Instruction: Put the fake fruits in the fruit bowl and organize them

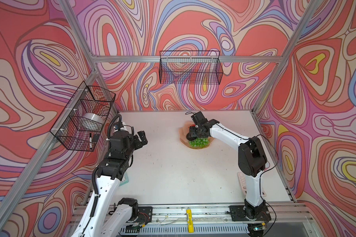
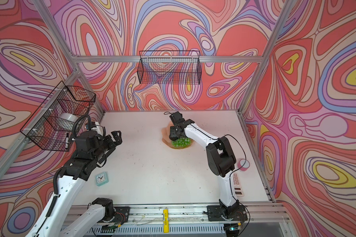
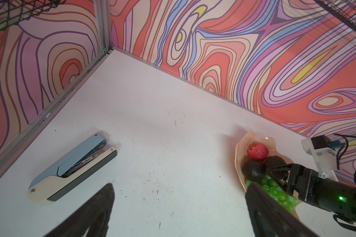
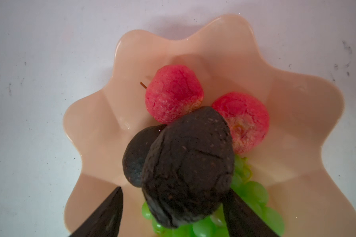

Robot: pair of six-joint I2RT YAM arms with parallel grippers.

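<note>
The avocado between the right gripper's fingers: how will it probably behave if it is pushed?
The avocado seems to rest on the grapes against the second avocado, so a push would probably roll it off. Its egg shape suggests a wobbling roll. Its wrinkled skin looks rough, likely not slippery.

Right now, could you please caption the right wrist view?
Right gripper open over bowl of apples, avocados and grapes.

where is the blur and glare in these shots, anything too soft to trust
Right wrist view: fingers of the right gripper are dark blurs, the near blackish bumpy avocado slightly soft, small highlights on the glossy peach scalloped bowl. Left wrist view: fingers of the left gripper blur too; the blue-and-cream stapler is sharp. Both top views: even light, faint shadows.
</note>
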